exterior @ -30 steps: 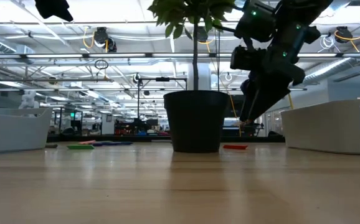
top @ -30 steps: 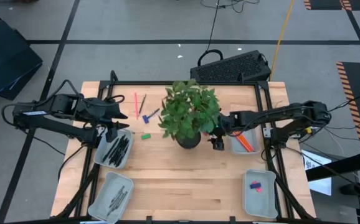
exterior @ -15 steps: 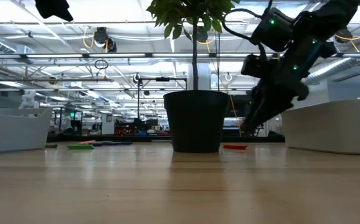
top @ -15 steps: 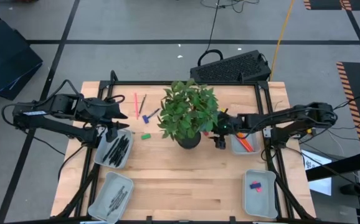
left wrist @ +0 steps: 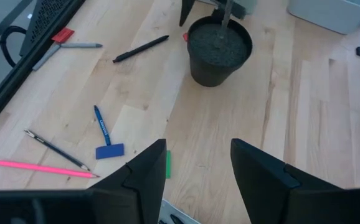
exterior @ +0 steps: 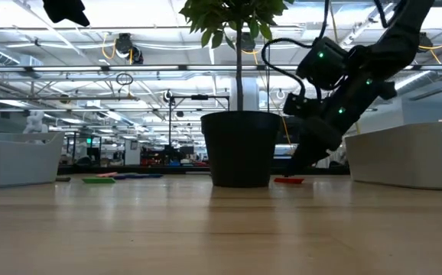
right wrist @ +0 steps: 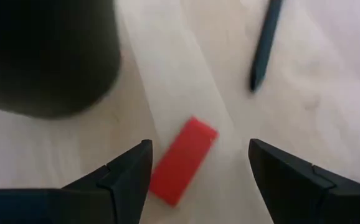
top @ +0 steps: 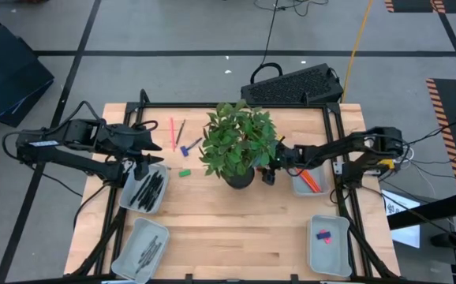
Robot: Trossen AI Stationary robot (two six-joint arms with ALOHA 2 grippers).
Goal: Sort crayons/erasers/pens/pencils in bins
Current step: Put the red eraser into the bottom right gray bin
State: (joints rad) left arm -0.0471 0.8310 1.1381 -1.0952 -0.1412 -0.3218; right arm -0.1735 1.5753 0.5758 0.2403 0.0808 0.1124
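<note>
A red eraser (right wrist: 183, 160) lies flat on the table beside the dark plant pot (right wrist: 43, 56). My right gripper (right wrist: 195, 168) is open and low over it, one finger on each side without touching; the low view shows it (exterior: 301, 162) just above the eraser (exterior: 288, 180). A black pen (right wrist: 264, 46) lies farther off. My left gripper (left wrist: 198, 171) hangs open above the left side of the table (top: 151, 145), holding nothing. Ahead of it lie a green eraser (left wrist: 167, 165), a blue eraser (left wrist: 109, 151), a blue stick (left wrist: 100, 122), a pink pencil (left wrist: 43, 168) and a dark thin stick (left wrist: 55, 149).
Four bins stand near the corners: one with black pens (top: 145, 189), one at near left (top: 140, 246), one with orange-red pencils (top: 308, 178), one with erasers (top: 327, 234). The leafy plant (top: 240, 142) stands mid-table. Bare wood spreads toward the near edge.
My right gripper has come down and moved a little toward the pot and the table's far edge, ending low over the red eraser. Its arm has tipped to a flatter slant. The eraser has stayed where it was.
</note>
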